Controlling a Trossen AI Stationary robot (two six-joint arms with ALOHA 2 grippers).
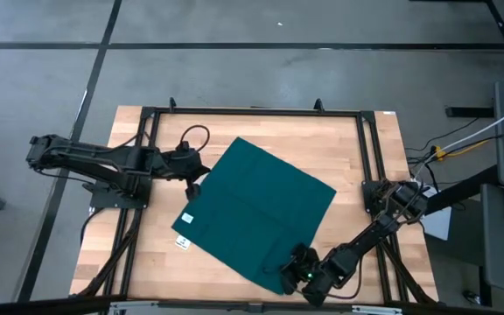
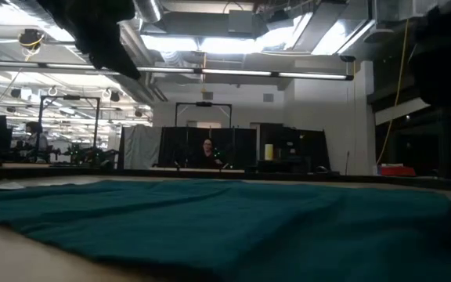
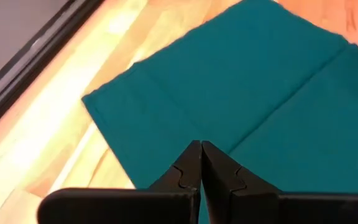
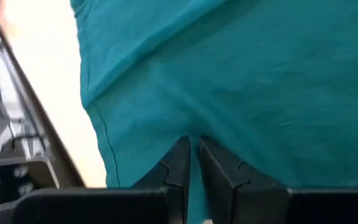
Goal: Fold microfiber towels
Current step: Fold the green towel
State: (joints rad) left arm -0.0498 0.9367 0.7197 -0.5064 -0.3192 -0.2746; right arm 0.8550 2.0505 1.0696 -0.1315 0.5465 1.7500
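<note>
The dark teal towel (image 1: 256, 210) lies spread flat on the wooden table, turned like a diamond, with its white label (image 1: 187, 218) near the left corner. It fills the bottom of the low view (image 2: 225, 211). My left gripper (image 1: 201, 178) is shut above the towel's far-left edge; in the left wrist view (image 3: 201, 146) its tips stand over the cloth (image 3: 260, 81). My right gripper (image 1: 289, 262) is shut on the towel by its near corner, and its own view (image 4: 192, 142) shows the cloth (image 4: 260, 81) beyond. My left gripper's shut tips (image 3: 191, 155) are high over the towel just inside its far-left edge (image 3: 114, 143); they neither touch nor hold cloth. My right gripper pinches the towel a little in from its hem, near the near corner (image 4: 188, 127), between its two fingers. It comes slanting down from the table's near right. Creases run toward the tips, and the rest of the towel lies on the table.
A small white tag (image 1: 182, 242) lies on the bare wood beside the towel's left corner. A black frame (image 1: 252, 112) runs round the tabletop. Bare wood shows left of the towel and at the far right.
</note>
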